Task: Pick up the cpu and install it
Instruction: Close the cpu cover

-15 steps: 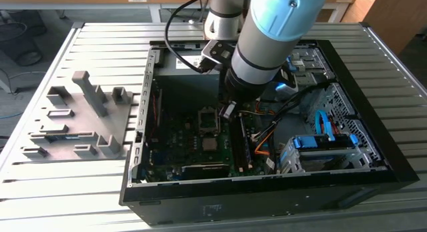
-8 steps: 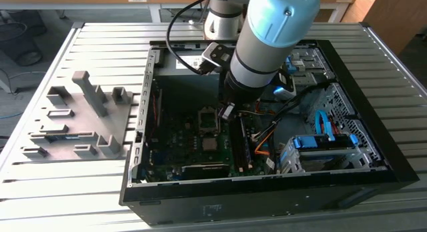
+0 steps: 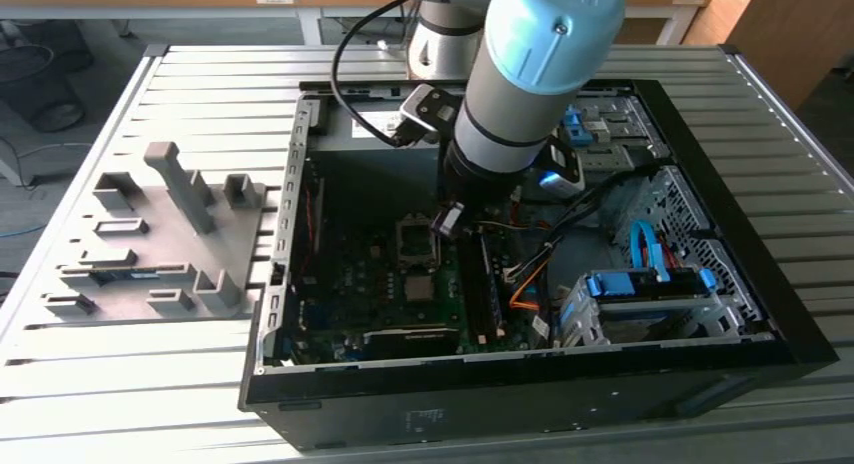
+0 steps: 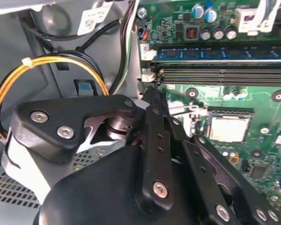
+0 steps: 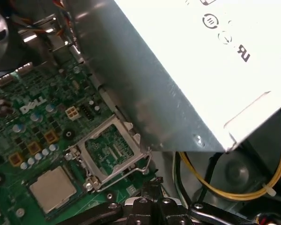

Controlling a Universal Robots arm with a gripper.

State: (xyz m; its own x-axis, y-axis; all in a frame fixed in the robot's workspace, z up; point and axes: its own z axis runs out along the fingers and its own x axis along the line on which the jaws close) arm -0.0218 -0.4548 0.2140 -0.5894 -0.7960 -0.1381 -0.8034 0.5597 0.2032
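Well, from my seat the job looks barely begun. The cpu (image 5: 51,187) lies flat on the green motherboard (image 5: 18,136), just beside the CPU socket (image 5: 111,149), whose retention frame stands open with no chip seated. My gripper (image 4: 152,93) hovers near the socket, pinched narrow and carrying nothing. Pickup and seating both remain.

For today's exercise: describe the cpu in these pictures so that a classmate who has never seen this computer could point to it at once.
Start at the open black computer case on the slatted table and find the green motherboard on its floor. Beside the opened metal socket frame lies the cpu, also seen at. It is the small flat square with a plain silvery-grey top, unlike the long memory sticks or the large grey power-supply box.
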